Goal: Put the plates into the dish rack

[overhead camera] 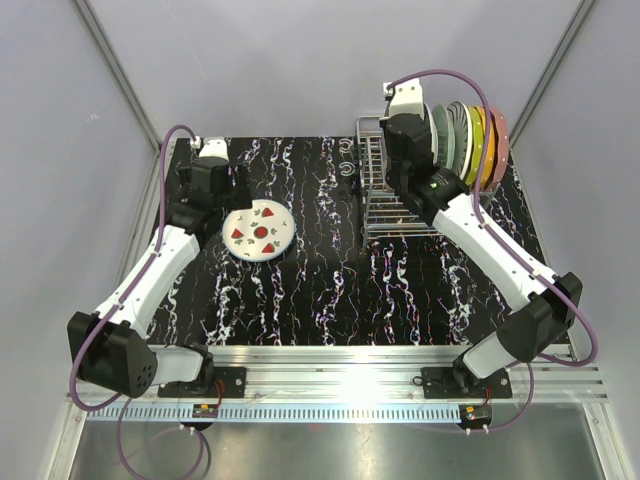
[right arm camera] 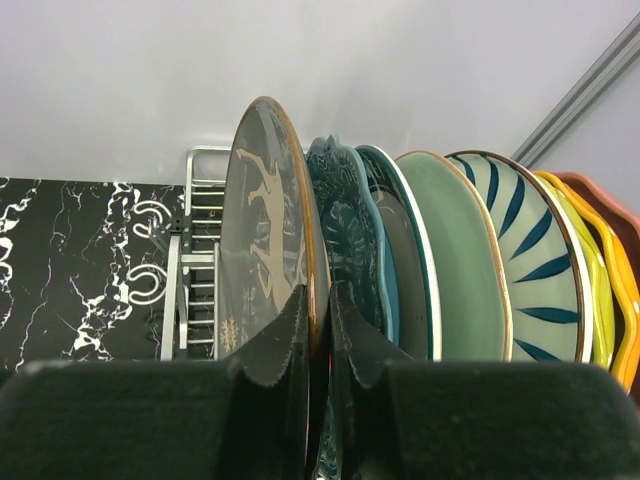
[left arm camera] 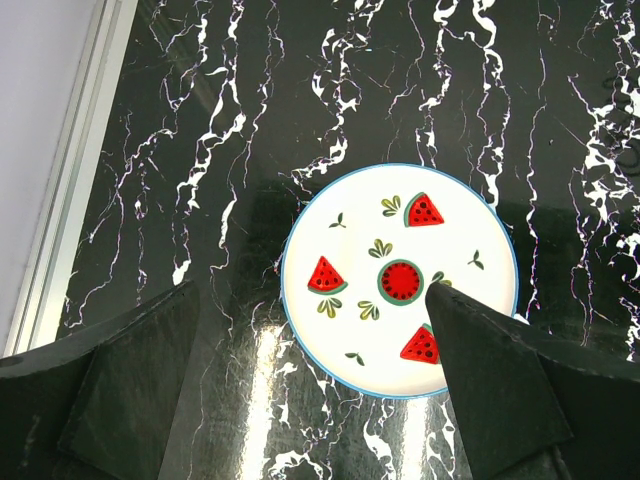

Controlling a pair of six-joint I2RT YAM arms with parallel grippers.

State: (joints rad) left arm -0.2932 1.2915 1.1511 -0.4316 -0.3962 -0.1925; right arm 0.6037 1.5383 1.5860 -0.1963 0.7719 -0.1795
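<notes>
Seating mattered: right gripper [right arm camera: 318, 296], clamped on the rim of the dark plate [right arm camera: 265, 230], probably needed it upright in the dish rack [overhead camera: 385, 212], while left gripper [left arm camera: 312, 292] gaped near the watermelon plate [left arm camera: 380, 250].

I see a black counter [overhead camera: 330, 290] veined in white, a white watermelon plate [overhead camera: 260, 233] lying flat on its left half, the chrome dish rack [overhead camera: 378, 205] standing at the far right.

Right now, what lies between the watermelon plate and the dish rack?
Nothing stands there: only bare black marbled tabletop separates the watermelon plate from the dish rack. The top external view shows the whole stretch.
</notes>
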